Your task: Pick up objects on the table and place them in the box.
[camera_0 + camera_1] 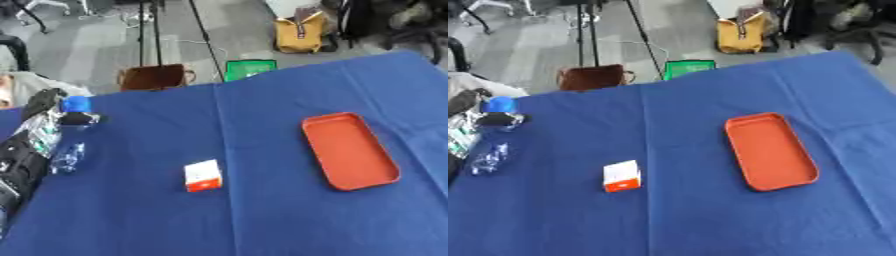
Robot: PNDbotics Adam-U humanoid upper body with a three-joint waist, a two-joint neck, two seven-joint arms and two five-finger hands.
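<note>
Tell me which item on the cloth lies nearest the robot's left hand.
The blue ball, lying against the left hand; the white-and-orange box sits farther right.

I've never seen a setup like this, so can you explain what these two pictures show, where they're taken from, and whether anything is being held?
Both pictures come from a stereo camera in a humanoid robot's head, looking down at its work. They show the same moment, one picture per eye. The table has a blue cloth. On it lie an empty orange tray and a small white and red carton. At the left edge the robot's black left arm comes in, with its left hand at a blue ball. Whether it grips the ball is unclear. The right hand is out of view.
</note>
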